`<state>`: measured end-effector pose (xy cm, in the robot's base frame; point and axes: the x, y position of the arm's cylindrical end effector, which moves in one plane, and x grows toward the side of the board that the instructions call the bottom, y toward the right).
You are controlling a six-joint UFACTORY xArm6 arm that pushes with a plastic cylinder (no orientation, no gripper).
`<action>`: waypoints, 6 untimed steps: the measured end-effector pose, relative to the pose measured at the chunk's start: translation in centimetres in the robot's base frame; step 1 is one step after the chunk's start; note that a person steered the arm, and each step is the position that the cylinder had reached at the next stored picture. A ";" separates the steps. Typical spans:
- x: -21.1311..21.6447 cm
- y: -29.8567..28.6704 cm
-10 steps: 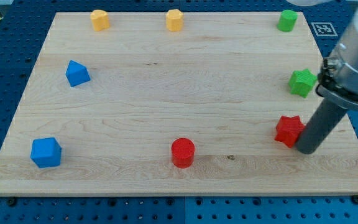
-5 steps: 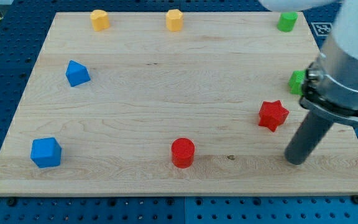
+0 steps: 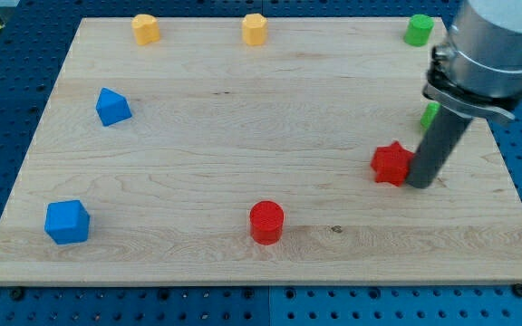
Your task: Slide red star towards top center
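Red plastic is the material of the red star (image 3: 391, 163), which lies on the right part of the table (image 3: 243, 136), a board of pale wood with fine grain lines. My tip (image 3: 419, 183) is a dark smooth rod and it touches the star on its right side. No fingers exist on this arm, so nothing is grasped. Behind the rod, a green block (image 3: 430, 115) is partly hidden and I cannot tell its shape. A green cylinder (image 3: 418, 29) stands at the top right corner. Two yellow blocks (image 3: 146, 28) (image 3: 255, 29) with angled faces sit along the top edge. A red cylinder (image 3: 266, 222) stands near the bottom centre. At the left are a blue pointed block (image 3: 112, 106) and a blue cube (image 3: 67, 222).
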<state>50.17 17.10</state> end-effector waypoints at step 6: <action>-7.9 -19.1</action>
<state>42.28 -2.01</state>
